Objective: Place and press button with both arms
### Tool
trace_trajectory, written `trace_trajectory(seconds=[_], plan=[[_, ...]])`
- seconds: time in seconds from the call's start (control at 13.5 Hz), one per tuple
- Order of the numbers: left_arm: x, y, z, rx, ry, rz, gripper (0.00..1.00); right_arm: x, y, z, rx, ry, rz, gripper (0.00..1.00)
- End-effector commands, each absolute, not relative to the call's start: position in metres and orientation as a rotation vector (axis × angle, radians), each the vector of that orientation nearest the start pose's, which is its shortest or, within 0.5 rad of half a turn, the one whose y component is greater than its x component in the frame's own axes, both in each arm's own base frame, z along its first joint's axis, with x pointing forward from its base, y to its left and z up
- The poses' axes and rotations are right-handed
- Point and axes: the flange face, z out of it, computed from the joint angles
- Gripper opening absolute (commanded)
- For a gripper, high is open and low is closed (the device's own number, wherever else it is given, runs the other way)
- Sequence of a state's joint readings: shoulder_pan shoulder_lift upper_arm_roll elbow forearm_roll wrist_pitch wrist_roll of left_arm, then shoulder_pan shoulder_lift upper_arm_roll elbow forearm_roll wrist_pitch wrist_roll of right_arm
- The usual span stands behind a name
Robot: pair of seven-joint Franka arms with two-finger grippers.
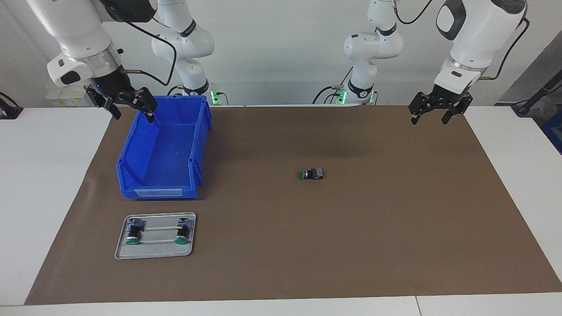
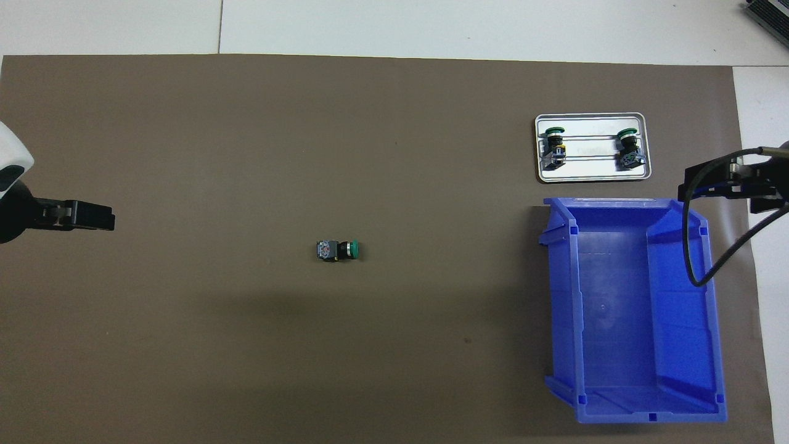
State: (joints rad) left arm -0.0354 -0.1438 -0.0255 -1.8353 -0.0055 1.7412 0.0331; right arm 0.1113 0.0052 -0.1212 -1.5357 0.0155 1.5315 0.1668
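One button [image 1: 312, 174] [image 2: 338, 250] lies on its side near the middle of the brown mat, its green cap pointing toward the right arm's end of the table. My left gripper [image 1: 429, 119] [image 2: 92, 216] hangs open and empty above the mat's edge at the left arm's end, well apart from that button. My right gripper [image 1: 134, 115] [image 2: 715, 185] hangs open and empty in the air by the rim of the blue bin [image 1: 162, 153] [image 2: 629, 308]. Neither gripper touches anything.
A grey metal tray [image 1: 153, 252] [image 2: 592, 176] lies just farther from the robots than the bin. Two more green-capped buttons [image 1: 133, 231] [image 1: 182, 230] lie on it. The bin shows nothing inside. White tabletop [image 1: 44, 197] borders the mat.
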Motion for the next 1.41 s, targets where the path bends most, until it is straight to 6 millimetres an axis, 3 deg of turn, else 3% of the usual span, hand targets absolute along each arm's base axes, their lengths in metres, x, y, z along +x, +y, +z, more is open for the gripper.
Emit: trace_trajectory(seconds=[0.0, 0.22, 0.37, 0.52, 0.59, 0.74, 0.96, 1.18, 1.33], plan=[[0.513, -0.071, 0.594, -3.104, 0.378, -0.146, 1.00, 0.550, -0.003, 0.635, -3.100, 0.244, 0.015, 1.00], [0.497, -0.141, 0.592, -3.008, 0.970, -0.167, 1.00, 0.550, -0.003, 0.635, -3.100, 0.244, 0.015, 1.00], [0.485, -0.185, 0.588, -3.015, 1.252, -0.191, 1.00, 0.550, -0.003, 0.634, -3.100, 0.244, 0.018, 1.00], [0.461, -0.237, 0.576, -2.918, 1.474, -0.211, 0.98, 0.550, -0.003, 0.634, -3.100, 0.244, 0.018, 1.00], [0.451, -0.261, 0.569, -2.881, 1.546, -0.226, 0.90, 0.550, -0.003, 0.634, -3.100, 0.244, 0.020, 1.00], [0.431, -0.298, 0.543, -2.823, 1.658, -0.210, 0.87, 0.550, -0.003, 0.635, -3.100, 0.244, 0.015, 1.00], [0.424, -0.323, 0.490, -2.716, 1.828, -0.109, 0.88, 0.550, -0.003, 0.635, -3.100, 0.244, 0.015, 1.00], [0.433, -0.330, 0.472, -2.628, 1.943, -0.137, 0.80, 0.550, -0.003, 0.635, -3.100, 0.244, 0.015, 1.00], [0.449, -0.337, 0.445, -2.602, 1.959, -0.207, 0.79, 0.550, -0.003, 0.634, -3.100, 0.244, 0.020, 1.00]])
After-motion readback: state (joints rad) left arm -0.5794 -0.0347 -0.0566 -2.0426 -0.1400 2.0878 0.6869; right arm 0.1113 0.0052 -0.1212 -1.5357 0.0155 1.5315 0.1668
